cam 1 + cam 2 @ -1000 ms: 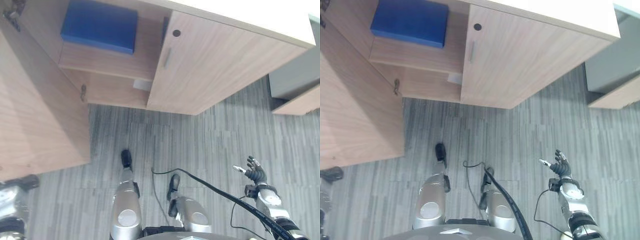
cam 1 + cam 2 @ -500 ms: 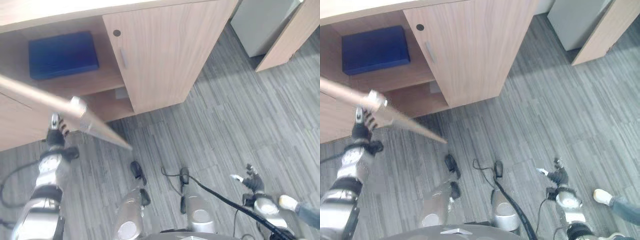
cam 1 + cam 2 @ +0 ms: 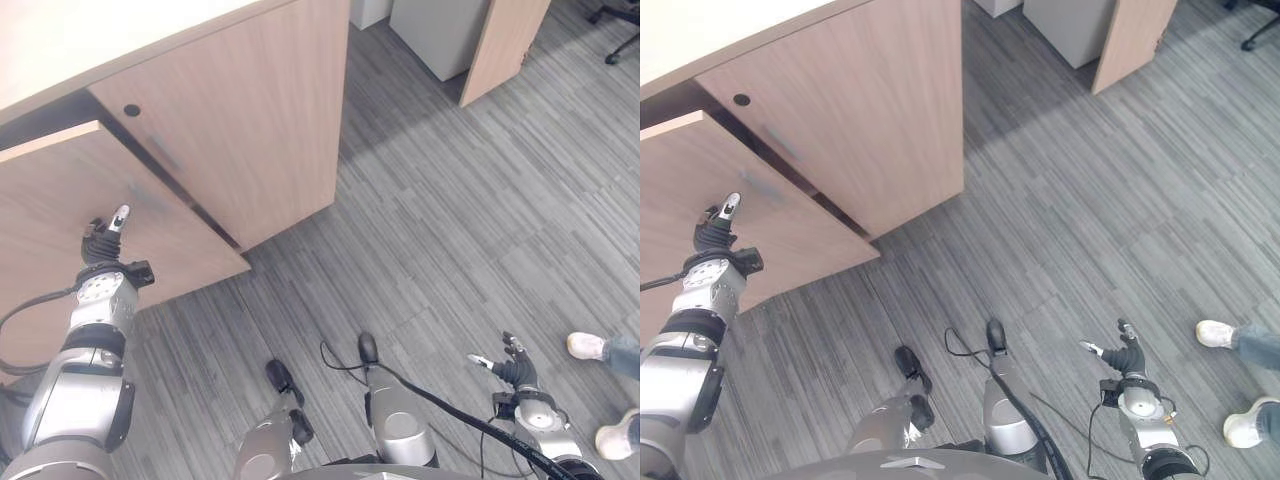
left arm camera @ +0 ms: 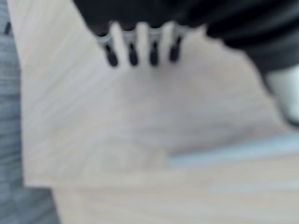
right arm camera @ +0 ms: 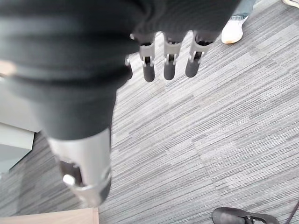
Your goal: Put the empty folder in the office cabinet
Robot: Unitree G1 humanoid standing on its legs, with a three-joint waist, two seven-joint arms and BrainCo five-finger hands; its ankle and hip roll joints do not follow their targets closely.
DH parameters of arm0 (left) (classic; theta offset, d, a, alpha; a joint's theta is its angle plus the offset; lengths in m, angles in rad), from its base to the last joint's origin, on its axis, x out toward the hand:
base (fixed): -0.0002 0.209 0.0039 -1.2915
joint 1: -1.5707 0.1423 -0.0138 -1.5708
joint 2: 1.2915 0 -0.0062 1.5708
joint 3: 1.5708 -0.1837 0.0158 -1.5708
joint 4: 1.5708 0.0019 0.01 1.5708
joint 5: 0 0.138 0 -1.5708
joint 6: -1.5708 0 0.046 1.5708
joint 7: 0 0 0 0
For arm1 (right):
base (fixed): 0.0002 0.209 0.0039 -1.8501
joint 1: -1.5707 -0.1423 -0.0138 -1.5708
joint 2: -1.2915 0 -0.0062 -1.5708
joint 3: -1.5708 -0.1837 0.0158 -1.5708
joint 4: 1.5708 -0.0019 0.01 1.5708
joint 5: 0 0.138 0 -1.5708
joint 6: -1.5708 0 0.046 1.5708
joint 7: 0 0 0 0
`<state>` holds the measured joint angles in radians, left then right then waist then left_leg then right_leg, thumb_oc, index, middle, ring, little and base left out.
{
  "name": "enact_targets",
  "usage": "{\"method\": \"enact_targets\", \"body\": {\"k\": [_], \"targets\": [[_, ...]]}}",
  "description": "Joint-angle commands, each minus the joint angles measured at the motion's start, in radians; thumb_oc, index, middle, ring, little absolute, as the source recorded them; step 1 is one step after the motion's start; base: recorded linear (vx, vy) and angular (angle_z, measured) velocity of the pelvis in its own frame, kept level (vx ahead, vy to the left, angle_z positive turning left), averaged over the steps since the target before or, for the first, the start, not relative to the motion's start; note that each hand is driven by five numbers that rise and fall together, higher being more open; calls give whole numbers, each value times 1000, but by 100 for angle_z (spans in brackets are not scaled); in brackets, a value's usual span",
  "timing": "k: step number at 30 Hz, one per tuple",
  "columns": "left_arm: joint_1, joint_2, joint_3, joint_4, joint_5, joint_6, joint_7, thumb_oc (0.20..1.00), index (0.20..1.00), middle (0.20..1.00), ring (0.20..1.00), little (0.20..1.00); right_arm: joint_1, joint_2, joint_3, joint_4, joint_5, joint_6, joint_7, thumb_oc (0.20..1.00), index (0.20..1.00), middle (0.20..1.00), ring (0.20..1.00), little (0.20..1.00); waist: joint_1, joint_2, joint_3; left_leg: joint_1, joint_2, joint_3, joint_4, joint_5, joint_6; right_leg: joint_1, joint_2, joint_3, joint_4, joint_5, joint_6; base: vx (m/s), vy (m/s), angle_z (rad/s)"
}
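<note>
The wooden office cabinet (image 3: pixel 250 110) stands at the upper left. Its left door (image 3: pixel 50 210) is swung almost shut, with a dark gap left along its top edge. My left hand (image 3: pixel 103 240) is raised against the face of that door, its fingers (image 4: pixel 140 44) straight and the door panel (image 4: pixel 140 121) just past them. My right hand (image 3: pixel 1127 352) hangs low at the right over the floor, and its fingers (image 5: pixel 170 60) are relaxed and hold nothing.
A person's white shoes (image 3: pixel 585 345) stand on the grey striped floor close to my right hand. At the top right are a grey unit (image 3: pixel 440 30) and a wooden panel (image 3: pixel 500 40), with a chair base (image 3: pixel 625 15) in the far corner.
The camera has swung right. The left door has gone from wide open to nearly shut with my left hand on it, hiding the blue folder on the shelf.
</note>
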<state>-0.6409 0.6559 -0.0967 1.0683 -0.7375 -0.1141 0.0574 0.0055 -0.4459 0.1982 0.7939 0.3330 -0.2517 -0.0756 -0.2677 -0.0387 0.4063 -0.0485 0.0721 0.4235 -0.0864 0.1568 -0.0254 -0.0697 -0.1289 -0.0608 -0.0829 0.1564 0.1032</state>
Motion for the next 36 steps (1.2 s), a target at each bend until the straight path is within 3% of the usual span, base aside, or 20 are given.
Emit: {"method": "enact_targets", "body": {"k": [1, 11, 20, 25, 28, 31, 33, 35, 36], "targets": [[-194, 112, -22, 29, 64, -113, 97, 1000, 1000, 1000, 1000, 1000, -30, -82, 17, 0, -11, -68, -28, 1000, 1000, 1000, 1000, 1000, -20, 20, -42, 45, 10, -12, 80, -226, -13, -55, -3, 16, 62, -115, 29, 0, 0, 0], [-251, 198, 6, 14, 172, -138, 344, 1000, 1000, 1000, 1000, 1000, -24, -74, 32, 12, 10, -111, -80, 1000, 1000, 1000, 1000, 1000, 3, 12, -44, 26, 15, -31, 80, -226, -16, -60, -2, 9, 58, -117, 33, -4, -4, 1], [-177, 177, 22, 15, 146, -53, 268, 1000, 1000, 1000, 1000, 1000, -19, -61, 27, 3, 6, -112, -79, 1000, 1000, 1000, 1000, 1000, 28, 16, -56, 30, 13, -57, 79, -229, -11, -45, -7, -8, 69, -125, 38, -20, -28, 5], [45, 28, 45, 17, 113, -98, 99, 1000, 1000, 1000, 1000, 1000, 12, -23, 18, 1, -30, -114, -73, 1000, 1000, 1000, 1000, 1000, 47, 14, -96, 63, 15, -73, 62, -204, -5, -5, -11, -16, 82, -121, 31, 31, -169, 14], [210, -111, 29, -36, 125, -127, 49, 1000, 1000, 1000, 1000, 1000, 33, 4, 19, -8, -63, -100, -59, 1000, 1000, 1000, 1000, 1000, 65, 19, -132, 91, 16, -103, 37, -199, -7, 31, -6, -17, 83, -139, 24, 90, -238, 18], [364, -225, 25, -87, 119, -151, -10, 1000, 1000, 1000, 1000, 1000, 50, 30, 21, 4, -80, -56, 37, 1000, 1000, 1000, 1000, 1000, 92, 26, -166, 112, 23, -135, 24, -192, -11, 65, 6, -33, 91, -161, 8, 88, -245, 24], [404, -249, 25, -101, 75, -144, -25, 1000, 1000, 1000, 1000, 1000, 54, 36, 22, 11, -86, -44, 78, 1000, 1000, 1000, 1000, 1000, 102, 28, -175, 116, 26, -142, 24, -190, -13, 74, 9, -42, 95, -168, 3, 55, -231, 30], [516, -299, 34, -110, 120, -134, -144, 1000, 1000, 1000, 1000, 1000, 59, 55, 51, 59, -116, -13, 216, 1000, 1000, 1000, 1000, 1000, 141, 29, -194, 127, 45, -160, 22, -180, -25, 109, 23, -90, 98, -194, -21, 31, -361, 27], [518, -299, 33, -111, 122, -133, -145, 1000, 1000, 1000, 1000, 1000, 59, 55, 52, 61, -116, -10, 221, 1000, 1000, 1000, 1000, 1000, 141, 29, -195, 127, 45, -162, 23, -179, -26, 110, 24, -91, 98, -195, -22, -3, -309, 28]]}}
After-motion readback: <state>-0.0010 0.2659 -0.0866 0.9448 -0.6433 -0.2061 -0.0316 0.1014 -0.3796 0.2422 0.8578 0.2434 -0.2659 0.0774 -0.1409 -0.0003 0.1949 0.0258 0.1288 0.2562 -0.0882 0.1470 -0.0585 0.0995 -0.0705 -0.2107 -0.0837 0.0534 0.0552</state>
